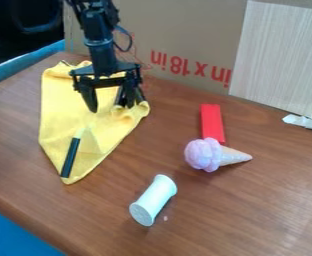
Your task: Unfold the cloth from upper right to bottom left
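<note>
Brown cardboard point(185, 30) stands behind the wood-grained brown tabletop point(252, 220), with a pale ribbed panel point(282, 55) to its right. On the left of the table lies my yellow fabric cloth point(58, 115), its long axis running from the top edge down to a narrow point at the bottom.

What matters to me is the bunched fold point(137, 111) at the cloth's right edge: it lies just beside my right-hand finger in the view, slightly to the lower right of the space between my jaws. From there, I judge, the pull should go down and left, toward the dark pen with a pale tip point(70, 157) lying on the cloth, which could drag or roll.

I hang from the top, my black two-finger gripper point(107, 106) pointing down over the cloth's upper right part. My jaws are spread well apart; whether any fabric is caught against one finger I cannot tell.
</note>
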Tool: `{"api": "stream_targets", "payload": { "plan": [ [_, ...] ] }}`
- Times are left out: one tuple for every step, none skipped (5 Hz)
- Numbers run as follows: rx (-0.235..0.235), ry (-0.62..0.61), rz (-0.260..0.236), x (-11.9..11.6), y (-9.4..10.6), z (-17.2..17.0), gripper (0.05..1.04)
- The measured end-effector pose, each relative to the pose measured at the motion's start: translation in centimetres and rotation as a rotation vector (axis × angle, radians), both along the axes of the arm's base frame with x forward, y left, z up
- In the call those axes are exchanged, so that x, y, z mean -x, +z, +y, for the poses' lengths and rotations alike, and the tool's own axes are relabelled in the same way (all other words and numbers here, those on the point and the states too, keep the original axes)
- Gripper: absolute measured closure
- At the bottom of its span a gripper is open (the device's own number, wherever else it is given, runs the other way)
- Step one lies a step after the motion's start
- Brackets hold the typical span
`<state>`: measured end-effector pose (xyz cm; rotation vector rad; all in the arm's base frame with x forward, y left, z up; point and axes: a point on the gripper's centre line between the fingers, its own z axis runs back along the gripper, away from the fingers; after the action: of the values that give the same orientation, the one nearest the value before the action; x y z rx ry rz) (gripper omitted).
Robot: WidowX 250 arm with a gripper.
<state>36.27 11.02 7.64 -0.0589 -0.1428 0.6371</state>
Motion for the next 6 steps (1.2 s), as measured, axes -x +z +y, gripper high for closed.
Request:
{"api": "stream_targets", "payload": {
  "plan": [
    [-0.004,0.019,-0.013,-0.4,0.3,0.0,0.083],
    [-0.024,0.034,-0.046,-1.1,0.8,0.3,0.114],
    [-0.038,0.051,-0.050,-1.9,0.2,0.5,0.413],
    [-0.053,0.048,-0.060,-2.7,0.1,-1.5,0.685],
    [-0.059,0.017,-0.066,-2.5,-0.1,-0.5,0.907],
    [-0.045,0.028,-0.061,-2.2,-0.3,-0.1,1.014]
  ]
}}
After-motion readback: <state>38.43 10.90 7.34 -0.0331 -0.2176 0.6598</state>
